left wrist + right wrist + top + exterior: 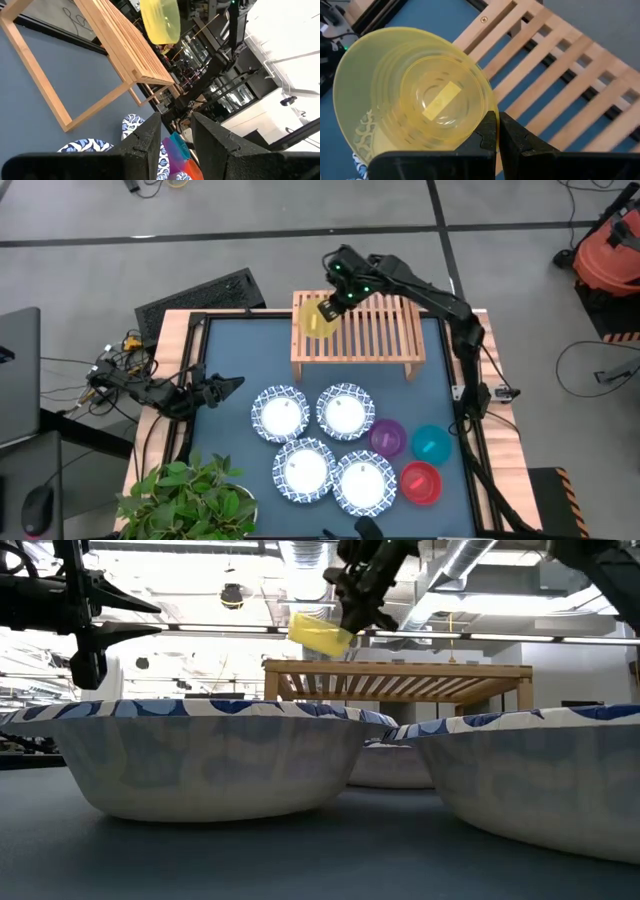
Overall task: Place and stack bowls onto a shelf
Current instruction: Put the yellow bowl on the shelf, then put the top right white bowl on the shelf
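My right gripper (335,302) is shut on the yellow bowl (318,320), held in the air over the left end of the light-wood slatted shelf (370,330). The bowl (320,635) hangs tilted above the shelf top (400,680). Several blue-and-white patterned bowls (280,414) (364,482) sit on their bases on the table's near half, with the purple (388,437), teal (431,444) and red (420,482) bowls to their right. My left gripper (232,383) waits open at the table's left edge. My right gripper pinches the yellow bowl's rim (487,112) between its two fingers (512,137), coming from the far right and slanting down. The bowl is lifted clear of the shelf and tipped only a little, its rounded body (415,95) stretching away from the fingers toward the table's left.
A potted plant (185,500) stands at the table's near left corner. A black ribbed mat (200,298) lies beyond the far left corner. The shelf's slatted top (560,65) is bare, and bare blue table (250,350) lies between shelf and bowls.
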